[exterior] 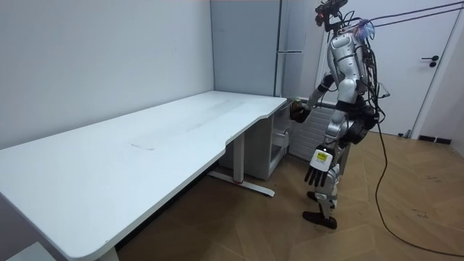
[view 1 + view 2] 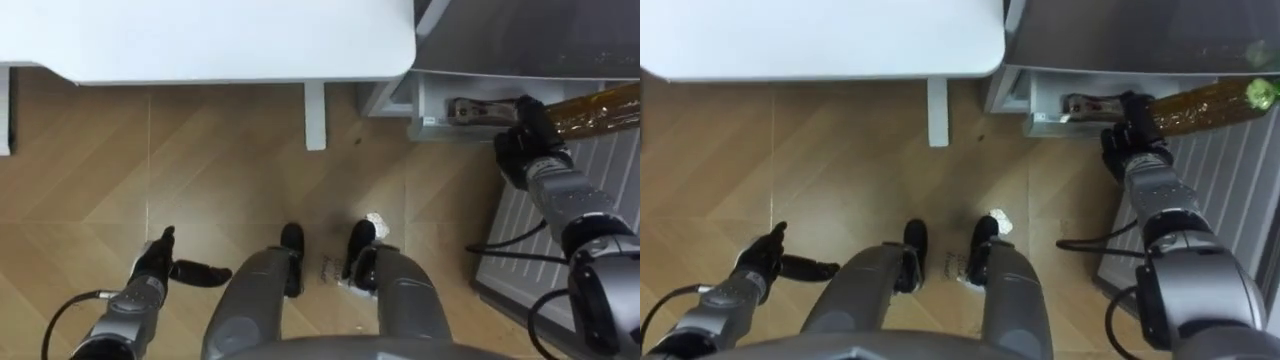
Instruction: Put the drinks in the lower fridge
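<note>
Bottle of amber drink with a green cap sat in the right hand, out ahead of the robot. Nearest the body, the left hand hung low beside the left thigh, its fingers straight and a little apart, the thumb stuck out sideways, and it held nothing. A small pale scrap lay on the wooden floor just in front of the robot.

Farther on, the right arm reached forward, and that hand's dark fingers were curled tight round the bottle's base end. The bottle lay nearly level in the air, its cap pointing to the robot's right, above a ribbed pale panel. Just to the left of the hand was an open white compartment with something inside that could not be made out.

Beyond that lay the corner of the white table. The room view showed the robot upright at that corner, facing the tall grey fridge.
</note>
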Available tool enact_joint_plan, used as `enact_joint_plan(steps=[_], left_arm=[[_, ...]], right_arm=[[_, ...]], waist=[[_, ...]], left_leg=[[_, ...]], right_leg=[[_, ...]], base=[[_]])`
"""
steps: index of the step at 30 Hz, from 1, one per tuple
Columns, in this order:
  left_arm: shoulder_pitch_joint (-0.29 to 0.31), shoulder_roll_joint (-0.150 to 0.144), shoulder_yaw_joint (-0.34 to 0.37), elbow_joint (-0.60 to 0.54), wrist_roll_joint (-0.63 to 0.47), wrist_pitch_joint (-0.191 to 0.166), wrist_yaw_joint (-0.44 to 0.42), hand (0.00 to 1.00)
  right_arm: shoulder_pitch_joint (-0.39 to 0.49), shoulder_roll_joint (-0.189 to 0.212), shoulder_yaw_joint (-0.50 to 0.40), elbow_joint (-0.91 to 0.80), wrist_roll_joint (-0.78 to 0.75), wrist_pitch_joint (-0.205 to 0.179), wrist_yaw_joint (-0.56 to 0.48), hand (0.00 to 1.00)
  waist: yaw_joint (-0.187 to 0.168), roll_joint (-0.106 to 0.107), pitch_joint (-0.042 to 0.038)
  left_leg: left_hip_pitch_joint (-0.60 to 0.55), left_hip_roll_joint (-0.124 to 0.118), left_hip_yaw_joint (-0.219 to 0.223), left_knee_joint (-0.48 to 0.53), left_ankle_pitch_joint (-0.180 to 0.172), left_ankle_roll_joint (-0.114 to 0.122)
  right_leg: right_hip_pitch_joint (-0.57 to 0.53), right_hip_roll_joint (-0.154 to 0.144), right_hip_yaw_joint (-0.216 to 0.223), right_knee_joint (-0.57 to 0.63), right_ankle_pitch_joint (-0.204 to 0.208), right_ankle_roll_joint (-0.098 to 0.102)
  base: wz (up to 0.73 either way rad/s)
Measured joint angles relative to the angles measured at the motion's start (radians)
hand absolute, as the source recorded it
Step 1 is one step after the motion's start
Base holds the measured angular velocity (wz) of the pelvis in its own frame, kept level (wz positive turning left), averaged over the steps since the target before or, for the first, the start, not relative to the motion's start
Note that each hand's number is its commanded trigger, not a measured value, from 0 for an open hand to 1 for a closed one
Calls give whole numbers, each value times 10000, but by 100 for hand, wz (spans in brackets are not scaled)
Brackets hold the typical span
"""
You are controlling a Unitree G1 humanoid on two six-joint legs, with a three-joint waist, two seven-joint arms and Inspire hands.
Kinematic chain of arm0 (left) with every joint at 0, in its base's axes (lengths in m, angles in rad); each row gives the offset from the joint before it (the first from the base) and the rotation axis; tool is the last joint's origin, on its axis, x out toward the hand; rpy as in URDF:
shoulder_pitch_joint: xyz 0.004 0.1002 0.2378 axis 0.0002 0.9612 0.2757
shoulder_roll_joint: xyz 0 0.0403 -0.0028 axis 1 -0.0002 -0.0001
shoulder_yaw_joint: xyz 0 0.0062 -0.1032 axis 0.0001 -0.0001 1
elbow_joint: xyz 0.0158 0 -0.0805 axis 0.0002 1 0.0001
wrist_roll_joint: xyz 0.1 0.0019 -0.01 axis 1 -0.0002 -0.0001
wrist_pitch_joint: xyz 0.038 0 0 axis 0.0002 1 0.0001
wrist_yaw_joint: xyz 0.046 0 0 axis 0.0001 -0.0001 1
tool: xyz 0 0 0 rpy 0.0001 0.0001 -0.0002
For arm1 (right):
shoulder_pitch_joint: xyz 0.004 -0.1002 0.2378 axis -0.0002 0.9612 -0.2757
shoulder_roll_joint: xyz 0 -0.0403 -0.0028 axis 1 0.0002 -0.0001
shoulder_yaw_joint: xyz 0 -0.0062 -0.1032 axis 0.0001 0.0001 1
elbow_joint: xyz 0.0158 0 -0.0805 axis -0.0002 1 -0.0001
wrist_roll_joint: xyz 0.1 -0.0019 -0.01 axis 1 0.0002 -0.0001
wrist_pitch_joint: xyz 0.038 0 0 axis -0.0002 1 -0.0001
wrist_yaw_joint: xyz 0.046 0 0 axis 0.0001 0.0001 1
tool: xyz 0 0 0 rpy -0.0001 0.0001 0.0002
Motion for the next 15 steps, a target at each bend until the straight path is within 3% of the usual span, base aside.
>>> enact_joint_plan(steps=[9,15], left_arm=[[-428,-12,-841,-79,-417,57,191,0],[-503,-19,-866,-130,-420,222,183,0]], right_arm=[[-226,4,89,-1,30,10,-9,100],[-225,10,114,1,67,22,-4,100]], waist=[[243,54,7],[470,101,10]], left_leg=[[-539,49,-211,64,62,-32],[-547,66,-219,-27,65,-26]], right_leg=[[-308,-8,-363,-193,145,-104],[-273,-9,-494,-333,151,-93]], base=[[5],[1]])
